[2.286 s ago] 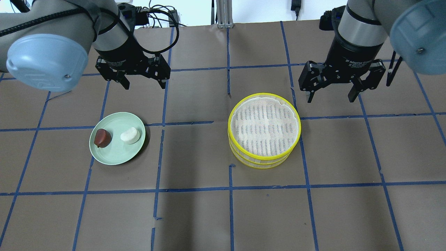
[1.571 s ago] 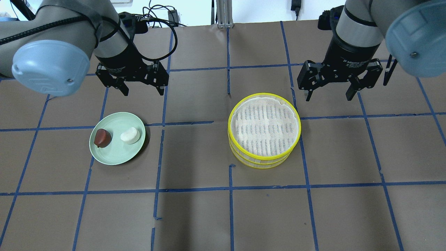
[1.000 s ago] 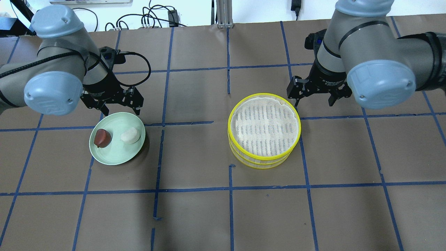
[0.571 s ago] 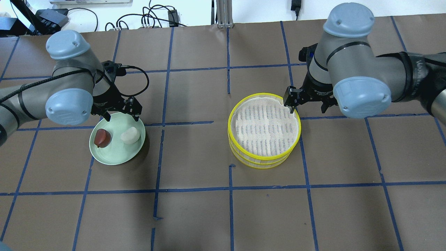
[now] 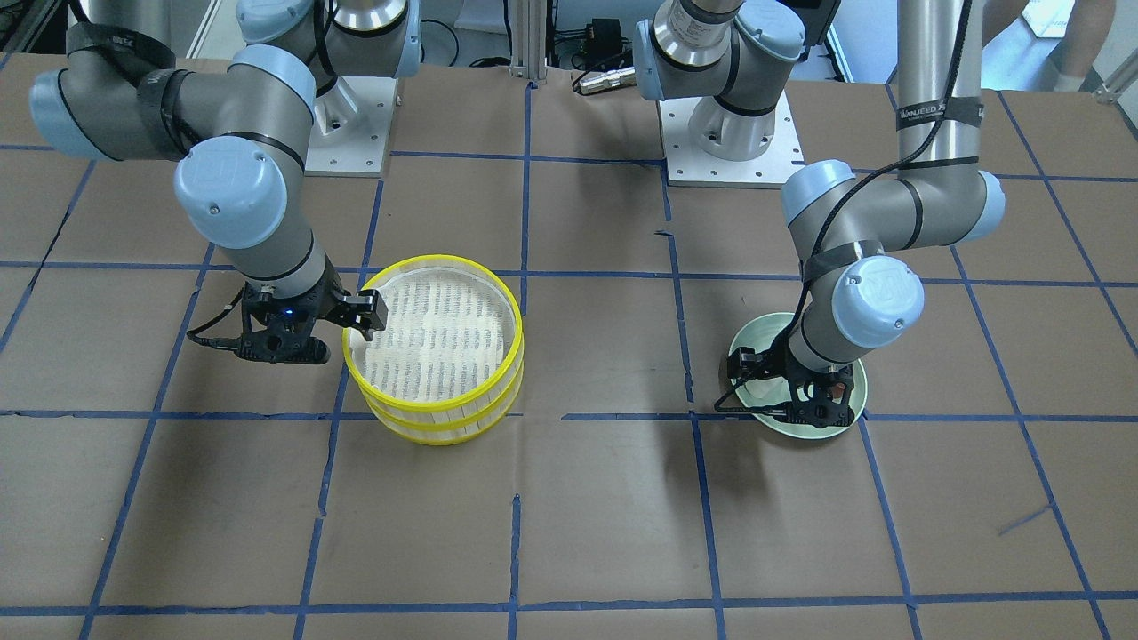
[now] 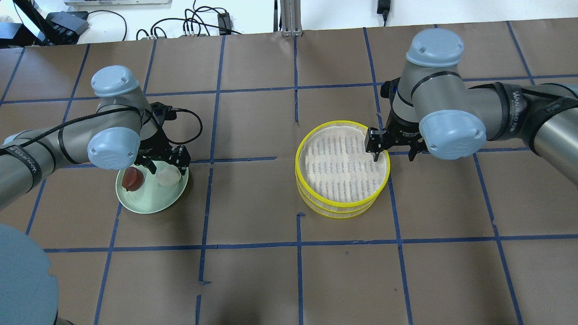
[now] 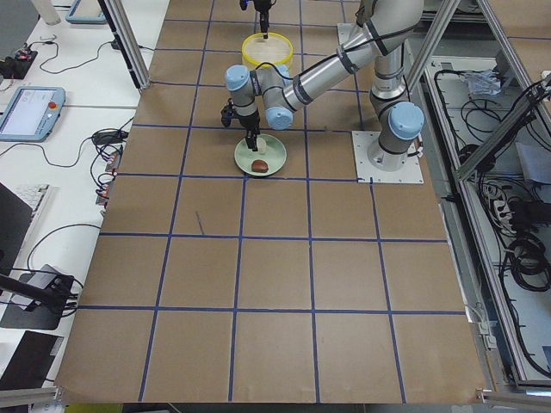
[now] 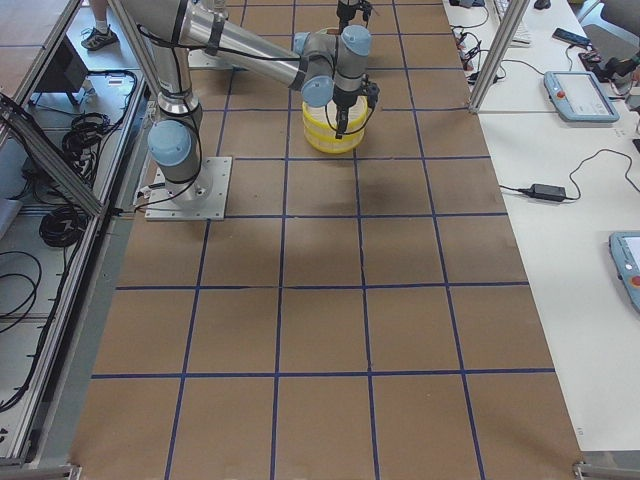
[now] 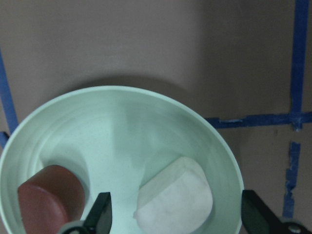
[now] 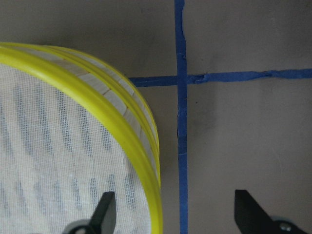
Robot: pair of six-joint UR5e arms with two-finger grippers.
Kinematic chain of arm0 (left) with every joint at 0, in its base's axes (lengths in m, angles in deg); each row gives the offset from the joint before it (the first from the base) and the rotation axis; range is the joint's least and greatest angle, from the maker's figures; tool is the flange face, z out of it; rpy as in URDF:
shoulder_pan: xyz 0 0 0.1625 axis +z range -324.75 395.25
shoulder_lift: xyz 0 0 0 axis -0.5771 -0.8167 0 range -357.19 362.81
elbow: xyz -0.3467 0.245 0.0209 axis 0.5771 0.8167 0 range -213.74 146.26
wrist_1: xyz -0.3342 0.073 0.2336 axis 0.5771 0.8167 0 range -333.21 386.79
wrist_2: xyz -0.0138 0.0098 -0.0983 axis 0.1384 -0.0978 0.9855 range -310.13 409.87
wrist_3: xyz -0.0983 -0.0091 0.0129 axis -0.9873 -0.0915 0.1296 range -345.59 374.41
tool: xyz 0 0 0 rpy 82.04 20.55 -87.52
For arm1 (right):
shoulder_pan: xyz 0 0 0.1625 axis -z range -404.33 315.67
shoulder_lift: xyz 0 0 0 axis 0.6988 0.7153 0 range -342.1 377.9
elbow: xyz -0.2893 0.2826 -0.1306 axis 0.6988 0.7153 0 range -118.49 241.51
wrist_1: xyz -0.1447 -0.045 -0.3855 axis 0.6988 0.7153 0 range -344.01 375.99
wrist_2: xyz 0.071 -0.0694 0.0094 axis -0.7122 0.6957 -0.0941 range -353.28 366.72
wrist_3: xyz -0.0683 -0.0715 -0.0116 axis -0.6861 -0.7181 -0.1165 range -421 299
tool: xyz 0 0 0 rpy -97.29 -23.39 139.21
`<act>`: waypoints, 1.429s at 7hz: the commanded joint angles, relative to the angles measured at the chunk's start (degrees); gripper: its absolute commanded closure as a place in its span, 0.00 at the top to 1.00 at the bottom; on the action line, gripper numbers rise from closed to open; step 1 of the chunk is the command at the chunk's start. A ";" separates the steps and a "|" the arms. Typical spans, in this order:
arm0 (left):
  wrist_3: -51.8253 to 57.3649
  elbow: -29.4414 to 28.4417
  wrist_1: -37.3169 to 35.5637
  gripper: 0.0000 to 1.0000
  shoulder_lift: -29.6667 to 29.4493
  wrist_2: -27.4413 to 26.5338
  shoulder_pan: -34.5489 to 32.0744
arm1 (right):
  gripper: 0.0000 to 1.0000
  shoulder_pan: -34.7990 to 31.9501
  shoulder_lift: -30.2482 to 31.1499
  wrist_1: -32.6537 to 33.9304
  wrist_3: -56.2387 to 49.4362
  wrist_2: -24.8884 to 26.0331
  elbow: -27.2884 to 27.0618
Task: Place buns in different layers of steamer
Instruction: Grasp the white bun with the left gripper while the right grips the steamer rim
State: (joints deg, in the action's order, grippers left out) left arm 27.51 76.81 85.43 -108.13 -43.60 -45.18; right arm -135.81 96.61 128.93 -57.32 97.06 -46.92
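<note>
Both buns sit on the pale green plate [image 9: 122, 126]: the white bun [image 9: 174, 195] on the side nearer the steamer, the brown bun [image 9: 48, 197] beside it, close but not touching as far as I can see. The brown bun is cut off by the lower edge of the left wrist camera, and from the front-facing camera the left wrist covers both buns and much of the plate.

The left gripper [image 9: 175, 214] has its fingers spread wide, one on each side of the white bun. One fingertip [image 9: 100, 214] is in the gap between the two buns, and the other is out past the plate's rim. I can't tell whether either one touches the bun (only the tips show in frame).

The steamer [image 6: 316, 201] stands well apart from the plate with both tiers stacked, so the top tier's mesh hides the lower floor.

The right gripper [image 10: 175, 208] is also spread wide and straddles the yellow rim. One finger is over the mesh inside and the other is outside over the table [image 6: 451, 203], and it grips nothing.
</note>
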 commanded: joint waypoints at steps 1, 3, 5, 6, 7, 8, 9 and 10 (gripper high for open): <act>-0.17 0.28 -0.10 0.41 -0.59 0.13 -0.08 | 0.46 -0.02 -0.31 0.00 0.53 0.10 -0.21; -0.09 0.19 0.16 0.11 -0.15 -0.49 -0.08 | 0.12 0.07 -0.31 0.00 1.67 0.19 -0.12; -0.35 -0.25 0.25 0.09 0.64 -0.49 -0.17 | 0.08 0.07 0.65 -1.05 1.76 1.41 0.40; -0.26 -0.51 0.34 0.09 1.69 -0.49 -0.26 | 0.08 0.07 2.05 -1.84 1.50 1.50 1.19; -0.52 -1.04 0.60 0.09 3.17 -0.49 -0.87 | 0.09 0.33 3.45 -5.15 1.41 1.51 2.16; -2.18 -2.69 3.13 0.09 4.06 -0.23 -2.53 | 0.10 0.68 4.25 -7.10 1.15 1.59 3.82; -4.72 -4.02 4.72 0.09 4.33 0.47 -6.72 | 0.15 2.17 4.34 -8.08 0.19 2.12 5.75; -9.10 -5.16 4.65 0.09 4.25 3.00 -11.72 | 0.14 4.88 5.21 -11.66 -4.17 4.04 8.64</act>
State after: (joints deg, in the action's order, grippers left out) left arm 22.83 73.18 89.34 -104.08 -42.83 -51.44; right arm -133.61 100.95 120.79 -57.70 99.40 -41.42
